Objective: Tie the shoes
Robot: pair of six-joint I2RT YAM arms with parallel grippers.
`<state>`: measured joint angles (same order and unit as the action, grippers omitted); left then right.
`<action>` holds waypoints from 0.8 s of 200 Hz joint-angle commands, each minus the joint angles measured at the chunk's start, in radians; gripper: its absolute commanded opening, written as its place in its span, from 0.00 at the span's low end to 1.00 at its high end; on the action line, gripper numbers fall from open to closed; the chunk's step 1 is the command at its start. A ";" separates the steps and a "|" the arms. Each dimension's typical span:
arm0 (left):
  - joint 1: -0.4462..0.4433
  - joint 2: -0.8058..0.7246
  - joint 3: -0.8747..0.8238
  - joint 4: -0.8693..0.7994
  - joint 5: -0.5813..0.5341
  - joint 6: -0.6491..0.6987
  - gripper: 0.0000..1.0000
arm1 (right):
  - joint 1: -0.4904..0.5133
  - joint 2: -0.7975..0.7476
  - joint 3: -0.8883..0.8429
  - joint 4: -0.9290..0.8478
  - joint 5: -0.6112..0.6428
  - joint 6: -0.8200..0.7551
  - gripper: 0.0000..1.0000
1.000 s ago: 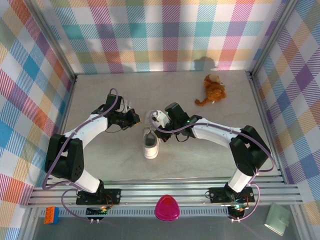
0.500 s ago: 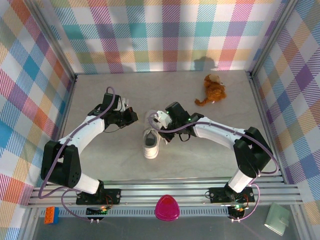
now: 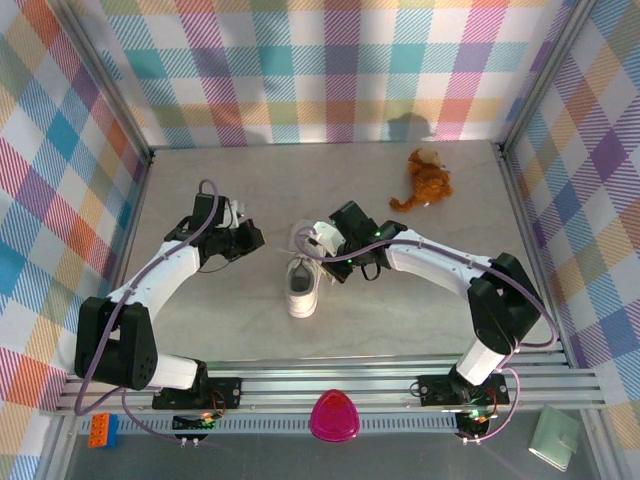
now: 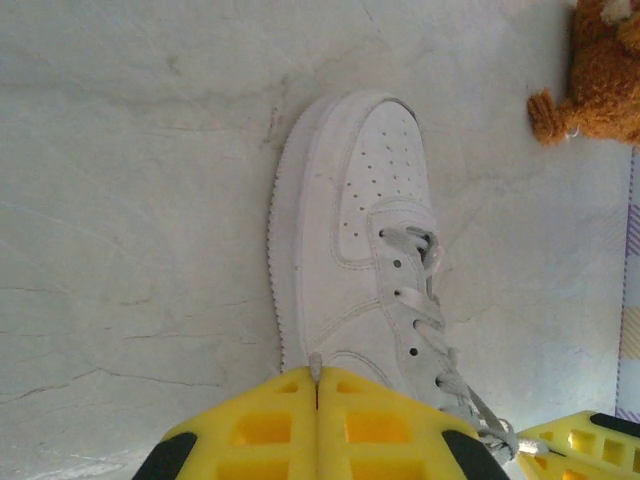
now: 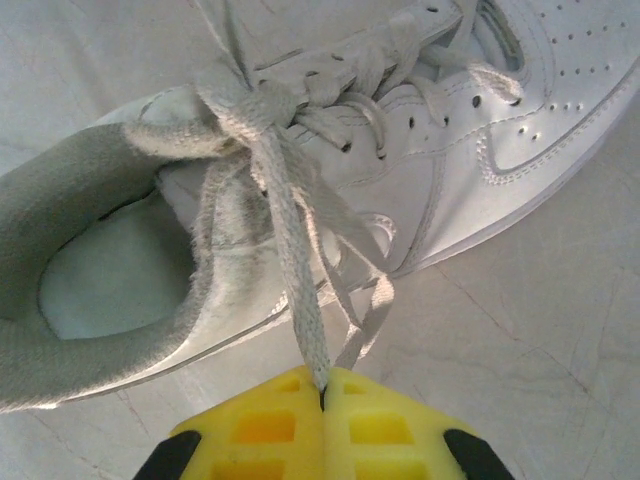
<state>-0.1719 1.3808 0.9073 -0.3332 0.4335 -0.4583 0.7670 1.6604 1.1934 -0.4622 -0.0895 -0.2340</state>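
The white sneaker stands mid-counter between the arms. The right hand is clamped on a lace drawn from the knot. The left hand is pressed together on a lace tip.

Arms angled inward; left gripper clamped on lace tip, right gripper clamped on lace.

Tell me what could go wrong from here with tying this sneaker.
The right fingers pinch the lace only at their very edge, so a harder pull may slip it free. The left fingers show just a lace tip at their seam, equally marginal. Nothing holds the sneaker down, so pulling could drag or tip it.
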 commanded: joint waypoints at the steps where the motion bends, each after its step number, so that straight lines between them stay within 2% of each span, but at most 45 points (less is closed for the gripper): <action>1: 0.031 -0.020 -0.038 0.039 0.020 0.003 0.00 | -0.008 0.029 0.036 -0.049 0.043 -0.014 0.00; 12: 0.038 -0.016 -0.051 0.045 0.037 -0.001 0.00 | -0.011 0.029 0.035 -0.050 0.062 -0.006 0.00; 41: 0.040 -0.001 -0.070 0.106 0.060 -0.017 0.00 | -0.018 0.019 0.014 -0.013 0.060 0.017 0.28; 51: 0.040 0.001 -0.075 0.118 0.065 -0.025 0.00 | -0.021 0.022 0.002 0.007 0.058 0.027 0.33; 112: 0.040 0.009 -0.079 0.126 0.076 -0.031 0.00 | -0.025 0.058 -0.078 0.129 0.004 0.063 0.36; 160: 0.040 0.005 -0.077 0.119 0.075 -0.029 0.00 | -0.025 0.001 -0.173 0.188 -0.037 0.065 0.41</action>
<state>-0.1478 1.3827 0.8402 -0.2310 0.4889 -0.4820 0.7456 1.7092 1.0565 -0.3229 -0.0780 -0.1791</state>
